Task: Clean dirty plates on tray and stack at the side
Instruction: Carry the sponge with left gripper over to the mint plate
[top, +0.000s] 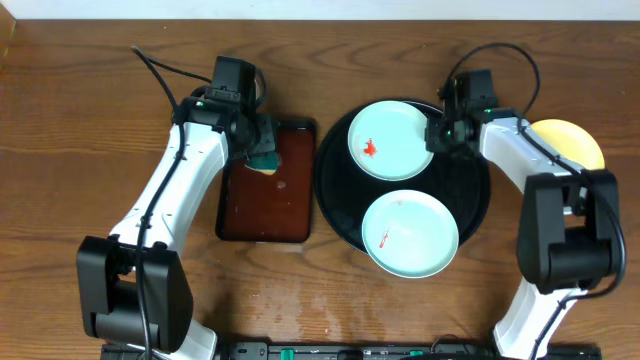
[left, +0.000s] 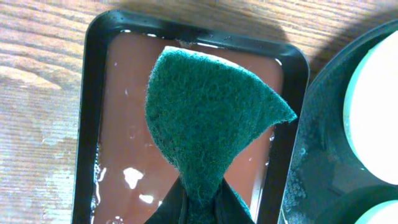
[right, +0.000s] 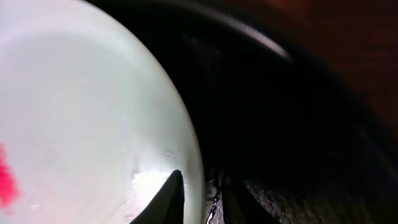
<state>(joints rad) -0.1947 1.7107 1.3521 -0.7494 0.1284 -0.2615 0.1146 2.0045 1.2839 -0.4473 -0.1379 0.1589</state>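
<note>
**Pad over the brown tray, right fingers astride a plate rim**

Overhead view. Round black tray (top: 476, 205) sits right of centre on the wood-grain table (top: 80, 120). Two mint-white plates lie in it.
- Upper plate (top: 392, 140): toward the top of the tray, with a bright red smear (top: 370, 150) on its left half.
- Lower plate (top: 410, 235): at the tray's bottom edge, overhanging the rim slightly. It has a thin, faint red streak left of its middle.
- The two plates lie close together; I cannot tell whether they touch.
- Yellow plate (top: 574, 140): off the tray on bare tabletop at the right of the frame, partly hidden behind the right arm.

Left gripper (top: 262, 152) is clamped tight on a dark green scouring pad (left: 211, 118). The pad fans out from the fingers above the rectangular brown tray (left: 87, 124), which lies just left of the black tray. The brown tray's floor looks wet, with glints of light.

Right gripper (top: 440, 135) is at the right edge of the upper plate. In the right wrist view one finger (right: 171, 193) sits on the plate's inner face and the other outside, over the black tray floor. The rim runs between them and the gap is narrow. I cannot tell whether they actually pinch the rim.
</note>
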